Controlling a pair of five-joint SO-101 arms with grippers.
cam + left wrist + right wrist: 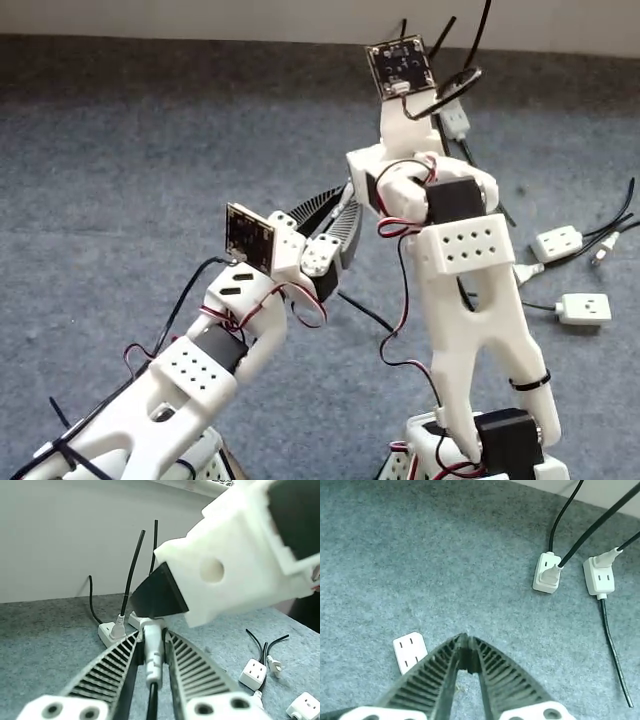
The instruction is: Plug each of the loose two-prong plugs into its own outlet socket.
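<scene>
My left gripper (152, 636) is shut on a white two-prong plug (152, 656) whose black cord runs back between the ribbed fingers. It is held above the carpet, close against the right arm's white body (235, 565). In the high view the left gripper (345, 202) sits beside the right arm's upper joint. My right gripper (465, 640) is shut with nothing between its fingers, well above the carpet next to a free white outlet socket (410, 652). Farther off, one outlet (547, 572) has a plug in it, and beside it lies another outlet (599, 576).
Two more white outlet blocks (557, 242) (585, 308) lie at the right of the grey carpet, with a loose plug (600, 255) and black cords near them. A wall borders the far edge. The two arms stand close together mid-table.
</scene>
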